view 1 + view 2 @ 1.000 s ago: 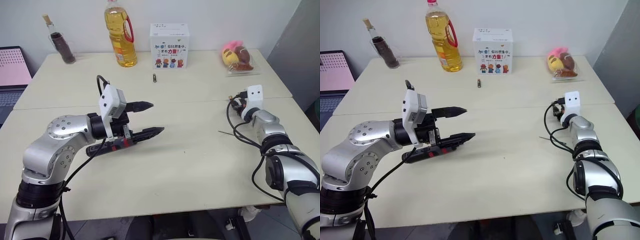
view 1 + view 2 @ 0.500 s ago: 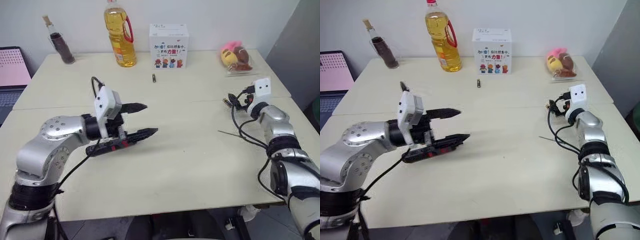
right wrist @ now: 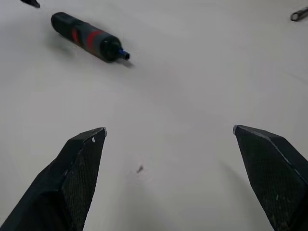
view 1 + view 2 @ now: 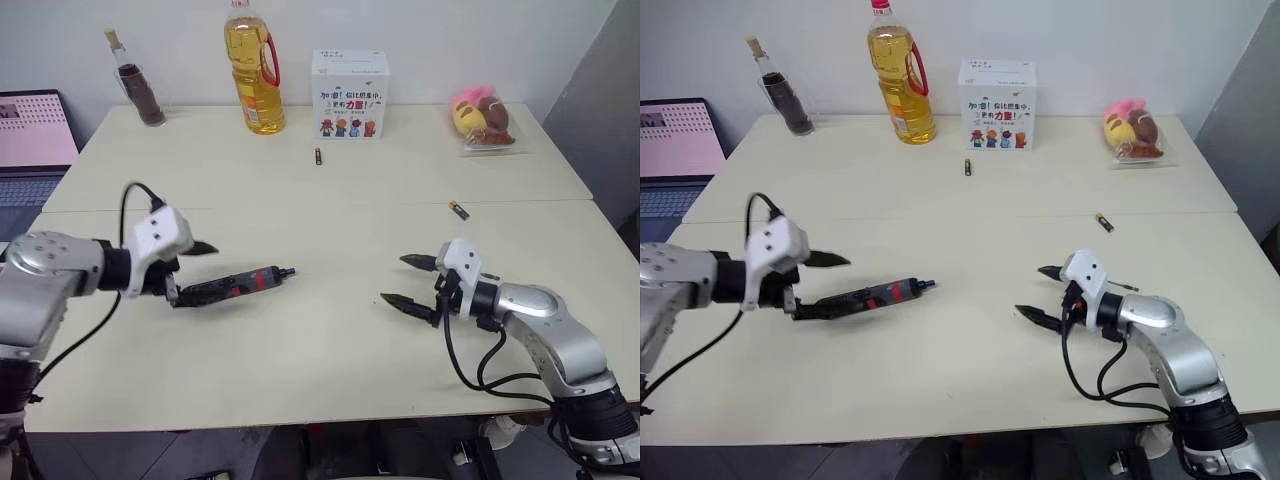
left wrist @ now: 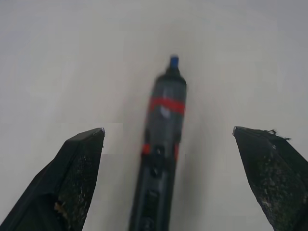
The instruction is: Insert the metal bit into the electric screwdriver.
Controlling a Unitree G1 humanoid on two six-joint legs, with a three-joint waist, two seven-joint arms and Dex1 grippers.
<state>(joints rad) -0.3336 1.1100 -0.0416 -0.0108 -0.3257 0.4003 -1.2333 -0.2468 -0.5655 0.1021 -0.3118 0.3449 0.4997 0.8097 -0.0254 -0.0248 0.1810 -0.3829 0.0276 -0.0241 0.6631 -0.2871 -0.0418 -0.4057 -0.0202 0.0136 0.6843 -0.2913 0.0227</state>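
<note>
The electric screwdriver (image 4: pixel 235 285), black with a red band, lies flat on the table at the left, nose pointing right. My left gripper (image 4: pixel 195 272) is open and straddles its rear end; in the left wrist view the screwdriver (image 5: pixel 161 144) lies between the spread fingers, apart from both. My right gripper (image 4: pixel 393 280) is open and empty at the front middle, pointing left toward the screwdriver (image 3: pixel 89 37). A thin dark rod, the metal bit (image 4: pixel 1127 288), pokes out on the table just behind my right wrist, mostly hidden by it.
A small battery (image 4: pixel 458 210) lies right of centre and another (image 4: pixel 318 156) near the back. Along the back edge stand an oil bottle (image 4: pixel 254 70), a white box (image 4: pixel 349 80), a bagged plush toy (image 4: pixel 480 118) and a dark bottle (image 4: pixel 135 80). A laptop (image 4: pixel 30 140) sits far left.
The camera view has shifted. My right arm has swung in from the far right to the front middle. My left gripper has drawn back left and lower, uncovering more of the screwdriver.
</note>
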